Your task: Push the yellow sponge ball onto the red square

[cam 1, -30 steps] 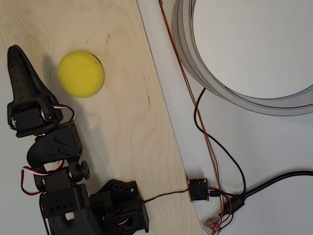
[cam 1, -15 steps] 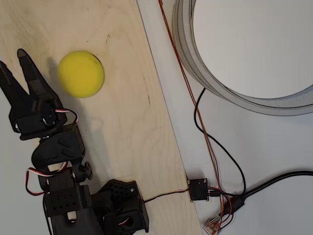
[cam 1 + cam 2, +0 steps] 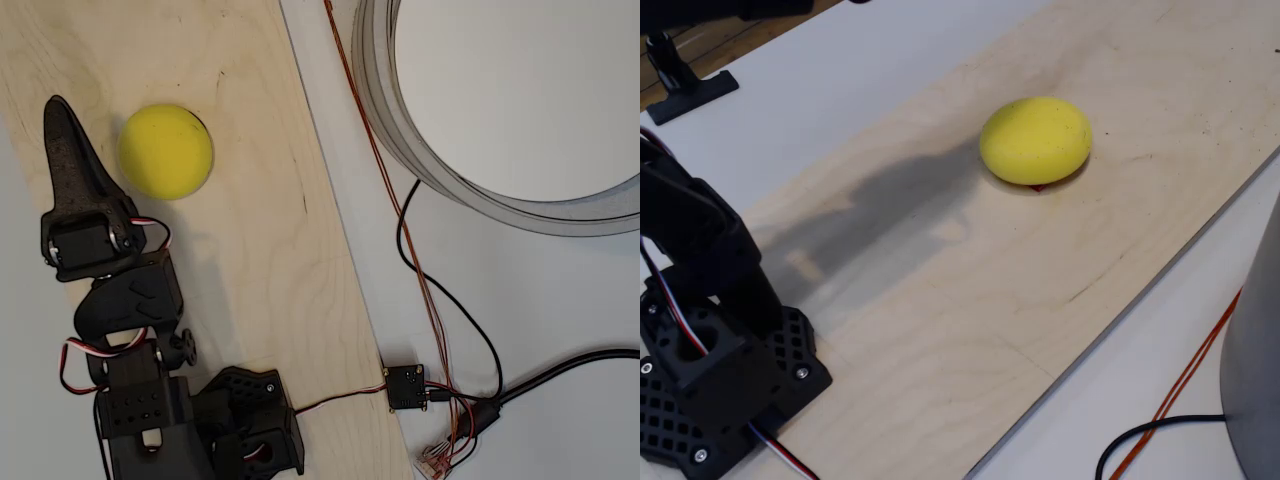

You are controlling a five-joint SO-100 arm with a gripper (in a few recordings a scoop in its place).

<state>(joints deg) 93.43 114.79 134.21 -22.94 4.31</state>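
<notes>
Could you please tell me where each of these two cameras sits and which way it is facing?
Overhead view: above the table, looking straight down on the wooden board; the black arm with its hand shut lies just left of the yellow sponge ball.
Fixed view: raised above the table near the arm's base, looking along the board; a sliver of the red square peeks from under the ball.
Shared: ball, board, arm base.

Overhead looks straight down; fixed view raised, oblique (closer); both share plywood board [image 3: 250, 250]
</notes>
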